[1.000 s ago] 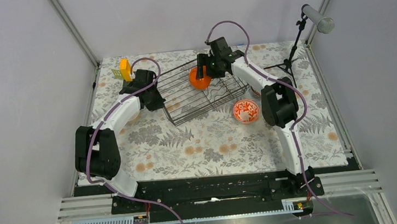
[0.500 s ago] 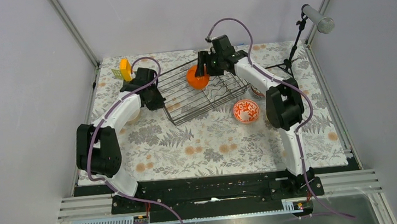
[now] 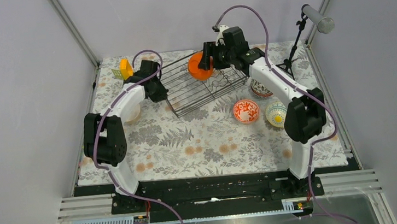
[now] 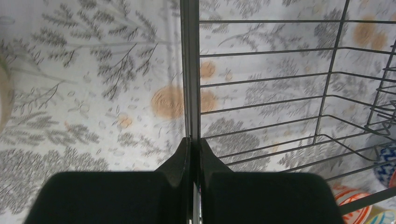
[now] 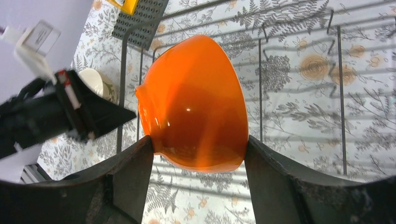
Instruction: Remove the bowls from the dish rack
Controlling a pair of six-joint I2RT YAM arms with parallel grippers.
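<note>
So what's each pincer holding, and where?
The right pincer grips the bright orange round bowl across its wide end, a finger on each side. The left pincer is shut on an edge wire of the dark wire dish rack.

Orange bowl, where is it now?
In the top view, the orange bowl is above the far side of the dish rack, held by the right gripper.

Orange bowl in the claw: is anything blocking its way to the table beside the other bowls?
Nothing visible does. The right gripper holds the orange bowl above the dish rack; bare table lies near the red-patterned bowl.
</note>
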